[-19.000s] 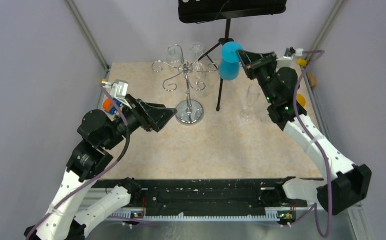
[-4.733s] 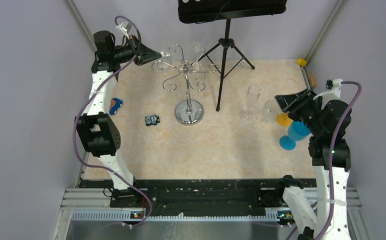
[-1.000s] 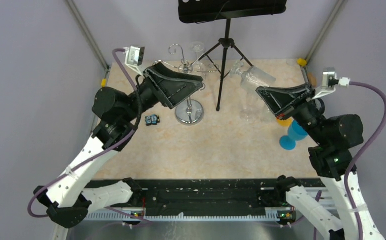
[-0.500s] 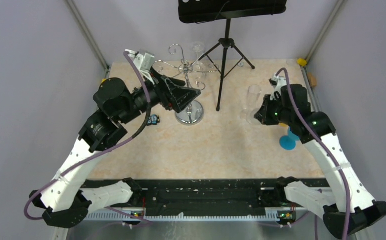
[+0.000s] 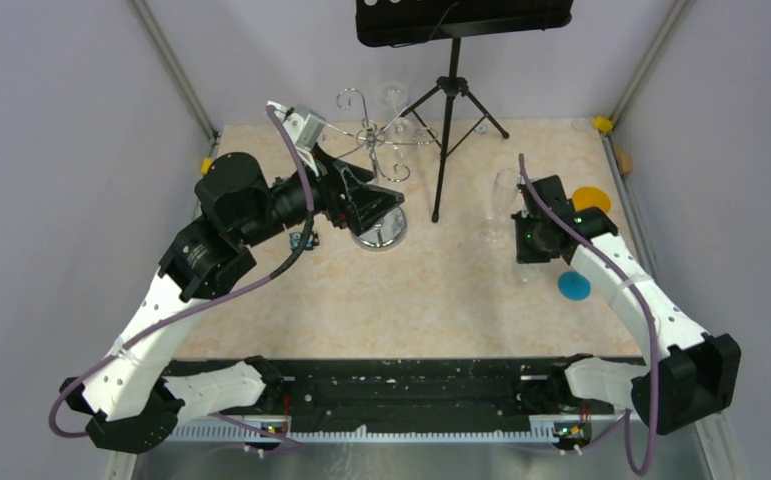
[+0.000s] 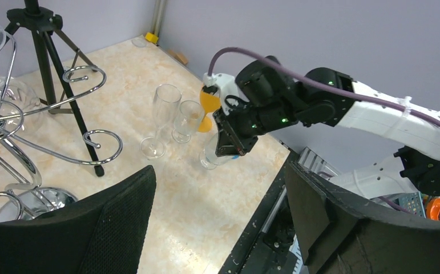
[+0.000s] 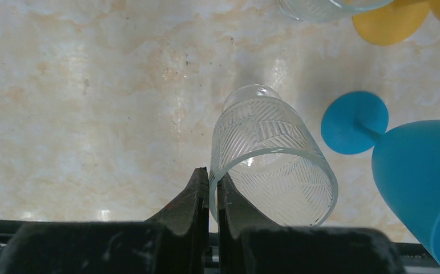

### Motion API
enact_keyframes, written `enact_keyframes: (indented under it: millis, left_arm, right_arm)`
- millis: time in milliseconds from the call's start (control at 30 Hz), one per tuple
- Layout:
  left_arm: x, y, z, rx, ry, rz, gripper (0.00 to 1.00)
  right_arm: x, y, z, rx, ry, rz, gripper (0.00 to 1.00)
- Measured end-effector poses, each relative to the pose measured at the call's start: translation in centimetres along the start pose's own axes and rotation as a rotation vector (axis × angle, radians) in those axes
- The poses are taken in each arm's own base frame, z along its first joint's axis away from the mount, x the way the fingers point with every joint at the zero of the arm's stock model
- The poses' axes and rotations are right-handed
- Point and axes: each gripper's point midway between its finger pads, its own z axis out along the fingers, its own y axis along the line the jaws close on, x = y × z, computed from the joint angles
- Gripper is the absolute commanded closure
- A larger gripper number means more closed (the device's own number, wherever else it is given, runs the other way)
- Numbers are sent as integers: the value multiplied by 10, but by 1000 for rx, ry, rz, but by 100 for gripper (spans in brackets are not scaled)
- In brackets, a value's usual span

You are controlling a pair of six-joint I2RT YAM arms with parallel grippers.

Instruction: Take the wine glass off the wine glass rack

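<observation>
The wine glass rack [image 5: 386,236] stands far-centre on the table [image 5: 441,310], just left of a black tripod [image 5: 442,150]. One clear wine glass [image 5: 393,97] hangs upside down from a hook on the rack's far side. The left gripper [image 6: 220,177] hovers beside the rack's base with its fingers spread wide and nothing between them. The right gripper [image 7: 210,177] points down on the right side of the table, pinched tight on the rim of a clear ribbed glass [image 7: 274,171]; whether that glass rests on the surface cannot be told. Just beside it stands a blue wine glass [image 7: 417,171], with a tall flute [image 6: 160,120] and an orange glass [image 6: 209,105] farther back. No lettering is legible on any of them.
</observation>
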Motion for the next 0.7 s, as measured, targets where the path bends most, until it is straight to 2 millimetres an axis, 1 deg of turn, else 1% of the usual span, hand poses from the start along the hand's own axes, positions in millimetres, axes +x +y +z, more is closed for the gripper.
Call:
enact_keyframes:
  millis: [133, 300, 433, 567, 700]
  left_arm:
    - [2, 1, 0, -3, 9, -3, 14]
    - [8, 2, 0, -9, 30, -9, 14]
    - [9, 3, -1, -12, 36, -11, 14]
    - [10, 4, -1, -16, 37, -12, 14]
    - [11, 5, -1, -21, 42, -14, 14]
  right_arm:
    - [18, -5, 24, 41, 87, -13, 100]
    - [22, -8, 41, 78, 128, -22, 100]
    - [20, -10, 49, 100, 127, -24, 100]
    - [17, -14, 53, 121, 117, -18, 93]
    - [20, -20, 58, 137, 131, -10, 87]
